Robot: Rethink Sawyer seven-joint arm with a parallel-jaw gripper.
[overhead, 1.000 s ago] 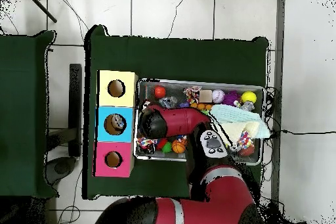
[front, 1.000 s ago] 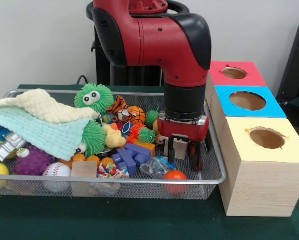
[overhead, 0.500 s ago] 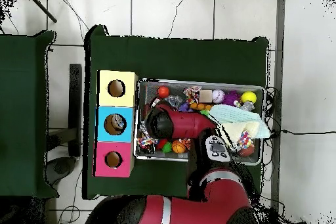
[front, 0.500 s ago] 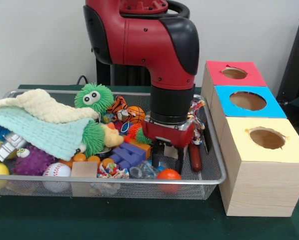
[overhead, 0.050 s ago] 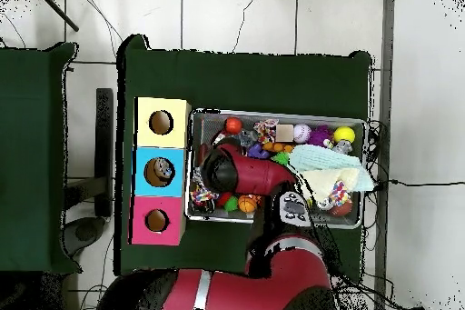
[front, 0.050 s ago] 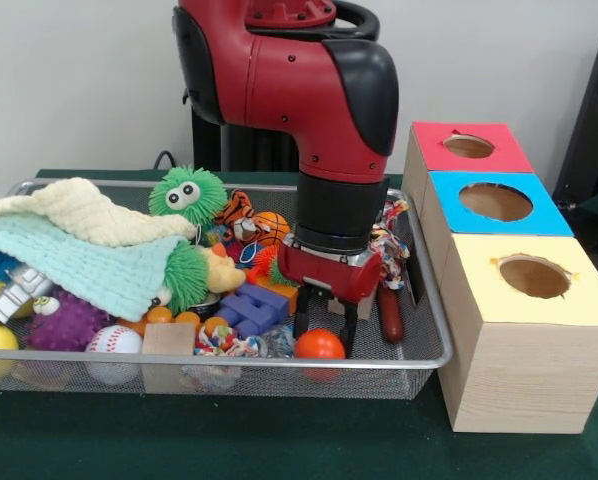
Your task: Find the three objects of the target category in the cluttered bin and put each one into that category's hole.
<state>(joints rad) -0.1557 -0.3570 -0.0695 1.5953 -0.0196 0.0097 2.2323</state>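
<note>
Red-orange ball (front, 0.050 s ago: 320,344) sits right between and just below my gripper (front, 0.050 s ago: 324,335) in the front view, at the bin's (front, 0.050 s ago: 431,345) near rail; round, so no axis to line up. Jaws spread, straddling it, not pinching yet. Wrist slightly tilted. Overhead: arm (overhead, 0.050 s ago: 243,172) covers the gripper; ball (overhead, 0.050 s ago: 233,125) shows just past it.

Robotics lab, test setup. Red/black arm (front, 0.050 s ago: 309,90) over a surface (front, 0.050 s ago: 219,435) w/ green cloth. Below the gripper (front, 0.050 s ago: 324,325): wire-mesh bin (front, 0.050 s ago: 419,345) of assorted toys. Just beside the gripper: row of 3 wooden boxes (front, 0.050 s ago: 524,340) w/ coloured tops (red, blue, yellow), each w/ a round hole. Overhead view: tiled floor (overhead, 0.050 s ago: 236,15), loose cables (overhead, 0.050 s ago: 91,11) around the setup. Plain white wall (front, 0.050 s ago: 79,80) behind.
</note>
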